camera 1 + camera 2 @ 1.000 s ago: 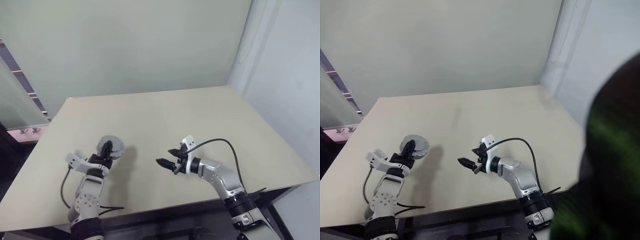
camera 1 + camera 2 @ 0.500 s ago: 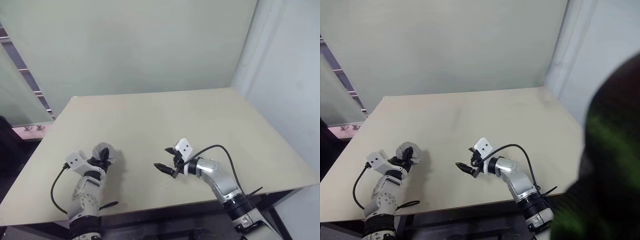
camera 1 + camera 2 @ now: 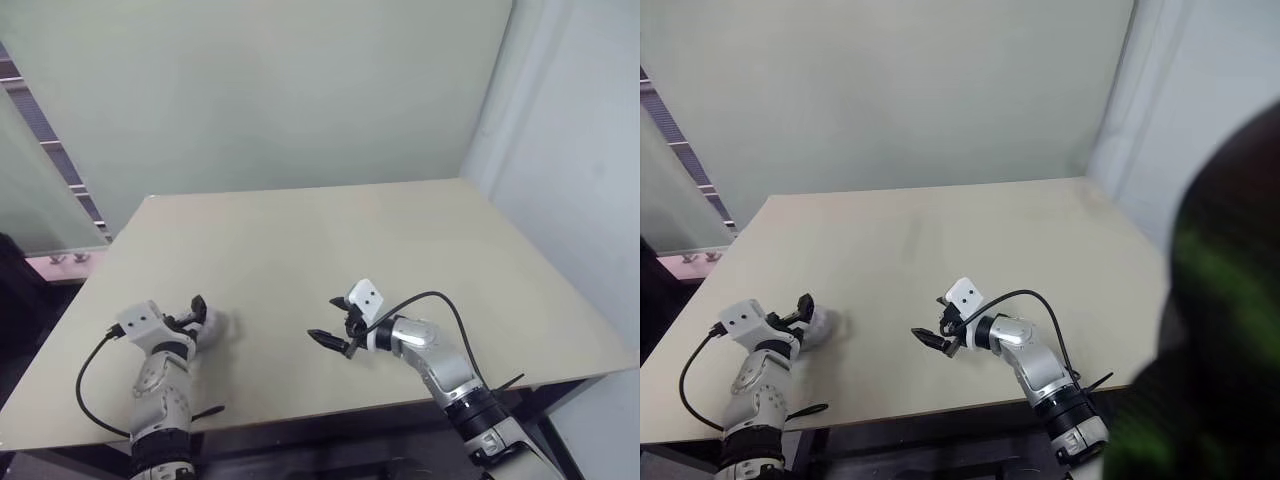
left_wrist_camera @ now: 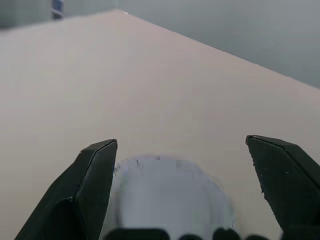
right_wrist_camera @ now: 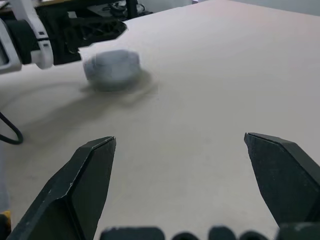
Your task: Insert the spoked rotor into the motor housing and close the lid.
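Left hand (image 4: 180,190) now off lid (image 5: 111,67)

Surface finishes
Table (image 3: 330,240): smooth matt beige laminate. Lid (image 5: 112,68): dull grey metal. Pincer fingers (image 5: 90,175): matt black plastic.

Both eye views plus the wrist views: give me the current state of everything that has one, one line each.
left gripper: open, fingers either side of the grey disc.
right gripper: open, holding nothing, above the table.
grey disc: blurred, at the table surface, between the left gripper's open fingers, not clamped; cannot tell lid from housing.
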`<act>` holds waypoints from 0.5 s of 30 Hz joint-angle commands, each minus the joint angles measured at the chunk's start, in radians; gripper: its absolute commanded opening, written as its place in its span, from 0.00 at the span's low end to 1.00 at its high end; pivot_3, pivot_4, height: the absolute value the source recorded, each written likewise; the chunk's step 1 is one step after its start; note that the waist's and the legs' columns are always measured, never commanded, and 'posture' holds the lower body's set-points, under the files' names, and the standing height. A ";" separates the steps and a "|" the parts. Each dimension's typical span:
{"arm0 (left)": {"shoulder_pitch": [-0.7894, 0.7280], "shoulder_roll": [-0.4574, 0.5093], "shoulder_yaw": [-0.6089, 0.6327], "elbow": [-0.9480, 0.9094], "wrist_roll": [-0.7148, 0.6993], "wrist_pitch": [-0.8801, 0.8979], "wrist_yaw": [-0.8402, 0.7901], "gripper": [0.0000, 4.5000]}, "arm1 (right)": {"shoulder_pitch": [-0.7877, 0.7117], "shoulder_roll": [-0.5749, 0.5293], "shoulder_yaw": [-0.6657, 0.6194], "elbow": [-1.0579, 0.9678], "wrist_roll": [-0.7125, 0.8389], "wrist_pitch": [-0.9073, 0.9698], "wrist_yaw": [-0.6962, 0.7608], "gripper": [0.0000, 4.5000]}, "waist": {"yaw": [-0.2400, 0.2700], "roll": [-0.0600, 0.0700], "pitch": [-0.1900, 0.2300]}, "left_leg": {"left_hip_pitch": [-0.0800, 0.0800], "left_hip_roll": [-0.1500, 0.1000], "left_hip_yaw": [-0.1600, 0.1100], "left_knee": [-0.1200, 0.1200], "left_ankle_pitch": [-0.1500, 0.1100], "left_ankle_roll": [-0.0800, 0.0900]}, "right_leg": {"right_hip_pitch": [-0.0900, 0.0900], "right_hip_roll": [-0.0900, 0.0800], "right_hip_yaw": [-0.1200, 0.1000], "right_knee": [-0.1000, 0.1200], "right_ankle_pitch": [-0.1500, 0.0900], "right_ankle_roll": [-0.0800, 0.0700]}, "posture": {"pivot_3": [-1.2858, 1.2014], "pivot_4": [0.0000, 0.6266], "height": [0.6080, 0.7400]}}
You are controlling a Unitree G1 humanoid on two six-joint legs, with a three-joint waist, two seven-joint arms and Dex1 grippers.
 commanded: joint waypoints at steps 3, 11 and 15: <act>0.086 0.054 -0.030 -0.195 0.048 -0.054 -0.055 0.99 | -0.022 -0.001 -0.036 -0.012 0.002 -0.017 -0.014 1.00 | -0.003 0.000 0.000 | 0.002 0.001 0.000 -0.001 0.000 0.000 | 0.002 0.000 0.000 0.000 0.000 0.000 | 0.52 0.00 1.00; 0.232 0.081 -0.121 -0.467 0.029 -0.045 -0.216 0.99 | -0.020 0.002 -0.115 -0.013 0.018 0.010 -0.075 1.00 | 0.000 0.001 0.001 | 0.004 0.001 0.002 -0.001 0.000 0.000 | 0.003 -0.001 0.000 -0.001 -0.001 -0.002 | 0.52 0.00 1.00; 0.300 0.074 -0.195 -0.586 0.032 0.022 -0.241 0.99 | -0.006 -0.029 -0.191 -0.033 0.009 0.067 -0.171 1.00 | -0.003 0.001 0.001 | 0.004 0.001 0.003 -0.001 0.000 0.000 | 0.003 -0.001 0.000 -0.001 -0.002 -0.002 | 0.52 0.00 1.00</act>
